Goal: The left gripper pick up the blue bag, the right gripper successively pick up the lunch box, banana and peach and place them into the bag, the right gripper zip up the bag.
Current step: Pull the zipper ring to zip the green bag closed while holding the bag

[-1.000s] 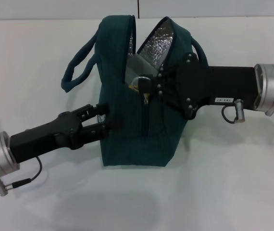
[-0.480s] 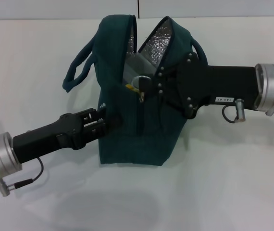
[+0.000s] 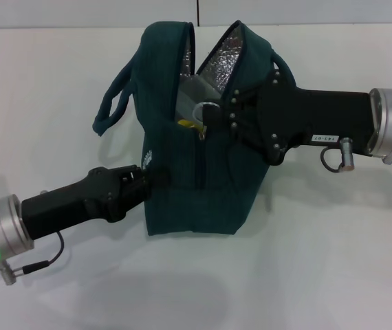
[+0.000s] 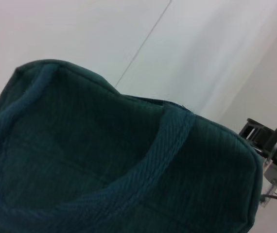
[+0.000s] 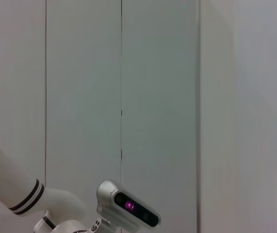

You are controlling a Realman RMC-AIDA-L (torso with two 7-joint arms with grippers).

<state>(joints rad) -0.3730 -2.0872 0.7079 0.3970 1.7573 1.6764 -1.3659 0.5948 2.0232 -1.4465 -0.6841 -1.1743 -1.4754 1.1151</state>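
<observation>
The blue bag (image 3: 196, 185) stands mid-table, its top partly unzipped and showing silver lining. My left gripper (image 3: 149, 177) is shut on the bag's near left side. From the right, my right gripper (image 3: 208, 115) reaches the bag's opening and is shut on the ring zip pull (image 3: 205, 108). Inside the gap I see the clear lunch box (image 3: 193, 92) and a sliver of yellow banana (image 3: 189, 124). The peach is hidden. The left wrist view is filled by the bag's fabric (image 4: 80, 160) and a handle strap (image 4: 163, 155).
White table (image 3: 320, 261) all round the bag. One loop handle (image 3: 113, 103) hangs off the bag's left side. A white wall stands behind. The right wrist view shows only wall panels and the robot's other arm with its camera.
The right gripper has stayed shut on the zip pull and barely moved. The left gripper has closed on the bag's side, and the bag has hardly shifted.
</observation>
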